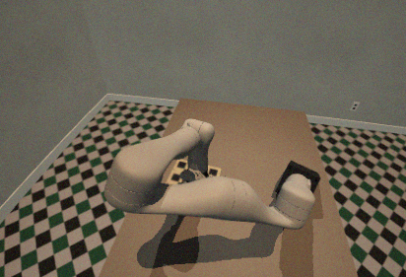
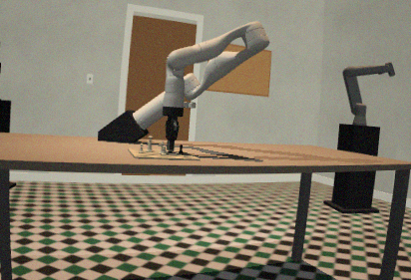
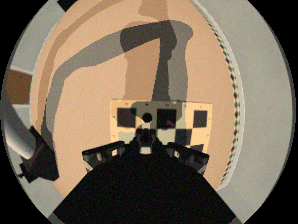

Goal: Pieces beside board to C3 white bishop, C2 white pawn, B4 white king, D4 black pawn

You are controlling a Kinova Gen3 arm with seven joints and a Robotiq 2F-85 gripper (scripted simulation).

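The board (image 1: pixel 168 181) (image 2: pixel 192 158) (image 3: pixel 206 135) lies flat on the table; the arm covers much of it. My gripper (image 2: pixel 171 151) (image 3: pixel 146 139) points down, low over the board, its fingers slightly apart. A piece may stand between the fingertips, but I cannot tell which. A small black piece (image 2: pixel 181 148) (image 3: pixel 147 117), pawn-like, stands upright just beyond the fingers. In the exterior view, a tall white piece (image 2: pixel 150 143), a small white piece (image 2: pixel 141 148) and another white piece (image 2: pixel 162 146) stand left of the gripper. Their exact squares and kinds are unclear.
The brown table (image 1: pixel 246 134) (image 2: pixel 299 155) (image 3: pixel 90 95) surrounds the board. The white pieces stand close to the gripper's left side in the exterior view, the black piece close to its right. The arm's shadow falls across the board and table.
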